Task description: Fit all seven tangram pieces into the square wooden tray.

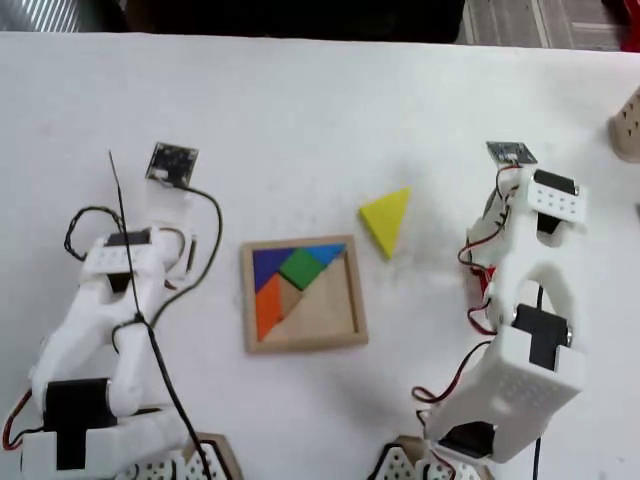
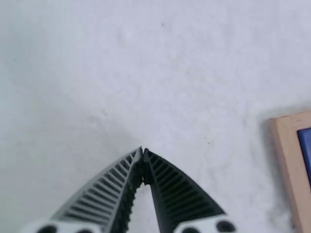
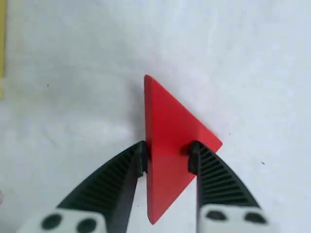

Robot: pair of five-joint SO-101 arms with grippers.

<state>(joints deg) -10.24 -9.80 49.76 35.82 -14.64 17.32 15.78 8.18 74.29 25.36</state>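
Right claw [image 3: 166, 156] of mine is open above a flat red triangular tangram piece [image 3: 170, 121] on the white counter [image 1: 300, 120]. My left claw [image 2: 142, 158] is pressed together on nothing, near the square wooden tray [image 1: 247, 300]. That tray holds a green square piece [image 1: 300, 268] among others, and a yellow triangular piece [image 1: 386, 220] lies just outside it.

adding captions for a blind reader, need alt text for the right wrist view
The right gripper is open above a red triangle on a white table. A sliver of a yellow piece shows at the edge.
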